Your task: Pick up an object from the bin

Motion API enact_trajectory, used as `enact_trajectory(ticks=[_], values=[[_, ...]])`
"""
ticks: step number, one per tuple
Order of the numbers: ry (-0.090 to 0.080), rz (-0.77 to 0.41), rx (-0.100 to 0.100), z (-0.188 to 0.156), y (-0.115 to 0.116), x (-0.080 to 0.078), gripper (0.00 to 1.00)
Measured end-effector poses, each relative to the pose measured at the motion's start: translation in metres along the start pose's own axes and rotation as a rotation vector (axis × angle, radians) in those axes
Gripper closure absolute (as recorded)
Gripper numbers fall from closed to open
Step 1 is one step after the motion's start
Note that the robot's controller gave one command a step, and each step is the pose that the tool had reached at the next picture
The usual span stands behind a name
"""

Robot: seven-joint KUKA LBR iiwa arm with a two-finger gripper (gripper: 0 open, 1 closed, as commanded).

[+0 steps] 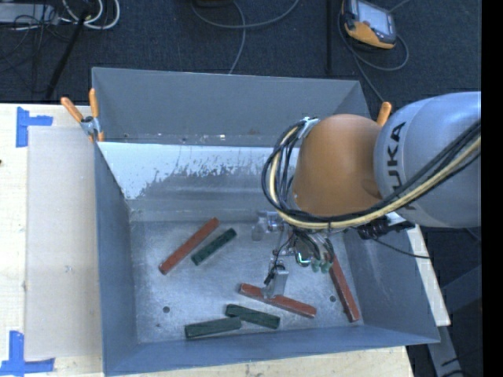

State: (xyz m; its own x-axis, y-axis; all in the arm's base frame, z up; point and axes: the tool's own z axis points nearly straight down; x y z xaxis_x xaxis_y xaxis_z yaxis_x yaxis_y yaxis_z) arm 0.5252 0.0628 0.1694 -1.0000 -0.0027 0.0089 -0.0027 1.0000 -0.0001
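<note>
Gripper (273, 283) is hanging over the red-brown bar (289, 303) near the bin's (196, 132) front edge. You are not seeing whether it is open or closed.

I view the bin (236, 112) through one camera, above and somewhat to one side; arm (440, 163) enters from right.

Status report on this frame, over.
Claw low over reddish-brown flat bar, front right of grey metal bin. Hold unconfirmed. Dark green flat bar close beside it.
</note>
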Motion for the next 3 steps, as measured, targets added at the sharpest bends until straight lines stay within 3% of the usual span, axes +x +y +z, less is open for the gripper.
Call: enact_trajectory(ticks=[1,2,3], values=[[0.0,0.039,0.0,0.102,-0.018,0.042,0.0],[-0.008,0.043,-0.002,0.096,-0.018,0.039,1.0],[-0.01,-0.176,0.003,0.048,-0.079,0.055,1.0]])
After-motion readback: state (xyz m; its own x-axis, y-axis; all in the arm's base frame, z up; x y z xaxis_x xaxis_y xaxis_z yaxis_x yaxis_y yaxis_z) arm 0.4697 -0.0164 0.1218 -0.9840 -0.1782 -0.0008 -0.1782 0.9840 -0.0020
